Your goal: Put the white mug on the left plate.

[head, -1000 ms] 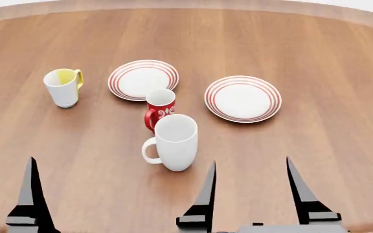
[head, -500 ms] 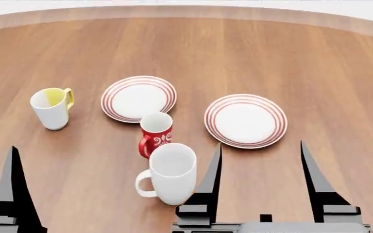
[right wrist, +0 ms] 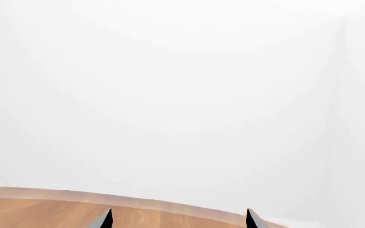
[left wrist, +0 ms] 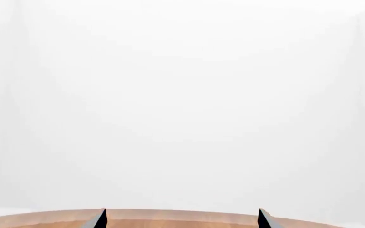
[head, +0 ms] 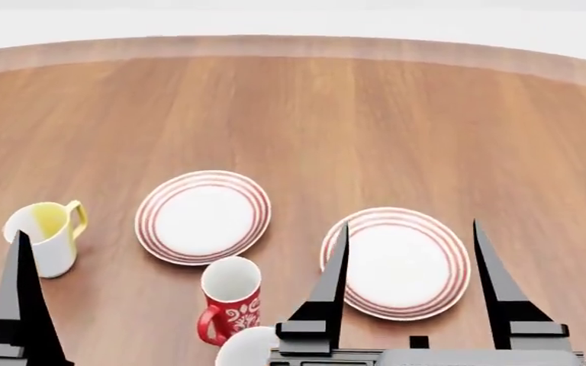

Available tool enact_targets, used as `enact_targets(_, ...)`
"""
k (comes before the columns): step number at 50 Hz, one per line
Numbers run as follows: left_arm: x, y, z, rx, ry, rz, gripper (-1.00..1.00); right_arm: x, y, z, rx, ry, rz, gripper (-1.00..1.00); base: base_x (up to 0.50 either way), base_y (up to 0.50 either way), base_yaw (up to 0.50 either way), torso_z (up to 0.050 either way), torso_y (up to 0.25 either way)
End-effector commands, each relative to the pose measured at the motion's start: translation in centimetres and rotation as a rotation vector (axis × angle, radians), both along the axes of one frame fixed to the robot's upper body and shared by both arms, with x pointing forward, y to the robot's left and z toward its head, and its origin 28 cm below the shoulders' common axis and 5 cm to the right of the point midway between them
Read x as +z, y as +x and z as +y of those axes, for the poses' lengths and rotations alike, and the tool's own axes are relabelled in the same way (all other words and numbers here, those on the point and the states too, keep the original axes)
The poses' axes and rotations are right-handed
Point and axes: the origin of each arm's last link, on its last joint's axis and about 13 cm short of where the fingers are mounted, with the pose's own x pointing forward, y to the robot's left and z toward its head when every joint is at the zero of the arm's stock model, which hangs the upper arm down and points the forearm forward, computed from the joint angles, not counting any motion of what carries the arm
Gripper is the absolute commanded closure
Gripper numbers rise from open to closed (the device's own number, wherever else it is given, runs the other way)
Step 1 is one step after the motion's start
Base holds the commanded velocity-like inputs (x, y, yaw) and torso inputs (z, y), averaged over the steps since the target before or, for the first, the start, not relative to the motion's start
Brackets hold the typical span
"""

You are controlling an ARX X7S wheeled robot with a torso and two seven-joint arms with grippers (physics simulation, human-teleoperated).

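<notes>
Only the rim of the white mug shows, at the head view's bottom edge, close in front of the small red mug. The left plate, white with red rings, lies bare on the table beyond the red mug. My right gripper is open and empty, raised over the near table in front of the right plate, to the right of the white mug. Of my left gripper, one finger shows at the far left. In the left wrist view my left gripper is open and empty. In the right wrist view my right gripper is open too.
A white mug with a yellow inside and handle stands left of the left plate. The round wooden table stretches far back to its curved edge. Both wrist views show only that far edge and a white wall.
The head view has tilted up: plates and mugs have slid down the picture and the white mug is now nearly cut off. The gripper fingers stand a little higher in view.
</notes>
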Motion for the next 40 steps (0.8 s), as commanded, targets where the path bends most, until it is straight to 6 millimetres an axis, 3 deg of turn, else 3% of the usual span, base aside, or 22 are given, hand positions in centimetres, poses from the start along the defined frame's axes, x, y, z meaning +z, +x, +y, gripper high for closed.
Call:
enact_targets(1,0.01,-0.12,-0.04,-0.006,0.003,-0.001,-1.00,0.03,-0.03,0.00,0.001,0.002,0.001,-1.00,0.50,0.00,0.00,0.000,0.000)
enact_targets(30,-0.02,-0.18,-0.16,-0.017,0.004,0.008,-1.00,0.22,-0.13,-0.08,0.004,0.030,-0.019,-1.00,0.50,0.00,0.00,0.000,0.001)
enact_targets(35,0.02,-0.18,-0.16,-0.020,0.002,0.010,-1.00,0.08,-0.09,-0.02,0.000,-0.016,0.001,-1.00,0.03,0.00,0.00,0.000,0.000)
enact_targets(40,-0.01,-0.12,-0.14,-0.018,0.002,0.011,-1.00,0.09,-0.04,0.12,-0.003,-0.026,-0.004,-1.00,0.00,0.50,0.00,0.000,0.000)
